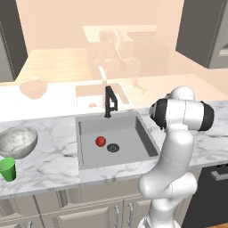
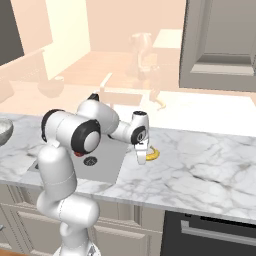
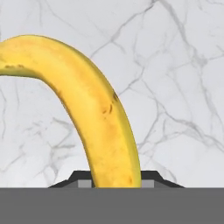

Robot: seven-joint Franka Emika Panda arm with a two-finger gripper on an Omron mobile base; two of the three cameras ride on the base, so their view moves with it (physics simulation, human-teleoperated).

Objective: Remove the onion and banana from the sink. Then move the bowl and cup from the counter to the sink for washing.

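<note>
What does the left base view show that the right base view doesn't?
Left base view alone: the green cup, the black faucet and the whole red onion beside the drain. Right base view alone: the banana by the gripper, over the marble counter. Both share the sink, the speckled bowl and the arm.

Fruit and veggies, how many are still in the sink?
1. The onion lies in the sink beside the drain. The banana is out, over the counter, between the gripper fingers.

White marble counter (image 1: pixel 53 151) carries bowl (image 1: pixel 17 141), cup (image 1: pixel 7 169), and banana (image 2: pixel 152 154).
</note>
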